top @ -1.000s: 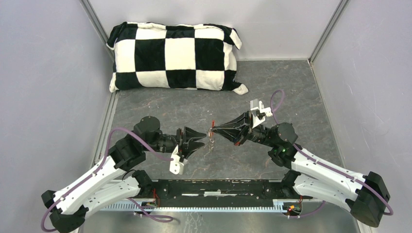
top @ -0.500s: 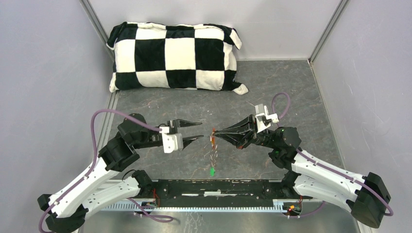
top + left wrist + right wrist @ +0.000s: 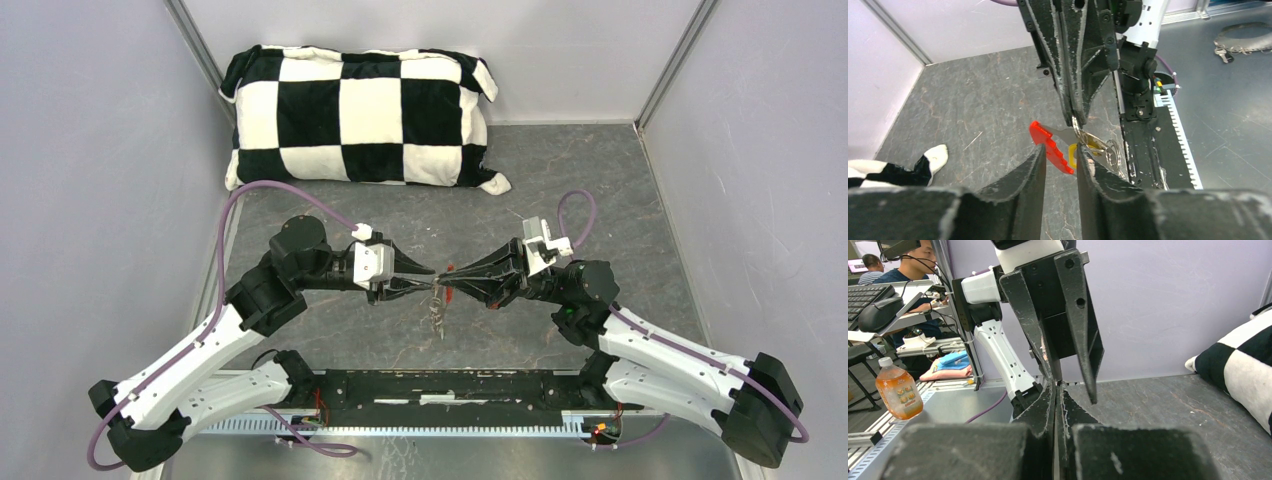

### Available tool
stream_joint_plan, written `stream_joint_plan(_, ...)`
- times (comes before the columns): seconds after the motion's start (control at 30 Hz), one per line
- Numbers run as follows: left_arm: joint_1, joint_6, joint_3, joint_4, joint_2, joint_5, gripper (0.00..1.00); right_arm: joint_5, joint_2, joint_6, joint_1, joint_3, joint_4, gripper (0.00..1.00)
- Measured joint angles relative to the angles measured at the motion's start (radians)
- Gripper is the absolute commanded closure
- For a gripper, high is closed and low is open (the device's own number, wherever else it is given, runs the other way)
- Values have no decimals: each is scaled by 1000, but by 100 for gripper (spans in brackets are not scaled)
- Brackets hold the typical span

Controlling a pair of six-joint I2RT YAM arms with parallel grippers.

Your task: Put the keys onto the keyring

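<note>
The keyring, a thin metal loop with a red tag, hangs above the floor between my two grippers. My right gripper is shut on its metal loop from the far side; it also shows in the top view and its own view. A yellow-headed key hangs on the loop beside the tag. My left gripper is open, its jaws short of the red tag, the right jaw against the yellow head. In the top view the left gripper meets the right one tip to tip. The green key does not show.
A black-and-white checkered pillow lies against the back wall. Pale lilac walls close in left, right and behind. The black base rail runs along the near edge. The stone-patterned floor lies below the hanging ring.
My left gripper has swung right and turned, coming up to the keyring held by the right gripper. A green spot seen low near the rail half a second ago no longer shows.
</note>
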Motion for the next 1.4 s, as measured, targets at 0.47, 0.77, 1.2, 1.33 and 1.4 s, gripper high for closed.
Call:
stream_joint_plan(0.47, 0, 139, 42, -122, 4, 34, 61, -33, 1, -40, 1, 32, -88, 100)
stream_joint_plan(0.77, 0, 200, 59, -192, 0, 59, 60, -40, 5, -71, 0, 48, -141, 100)
stream_joint_plan(1.2, 0, 126, 55, -122, 2, 55, 84, -72, 16, -95, 0, 74, -187, 100)
stream_joint_plan(1.33, 0, 114, 45, -116, 5, 54, 88, -84, 17, -95, 0, 74, -193, 100)
stream_joint_plan(1.4, 0, 114, 44, -121, 7, 53, 85, -86, 16, -95, 0, 74, -200, 100)
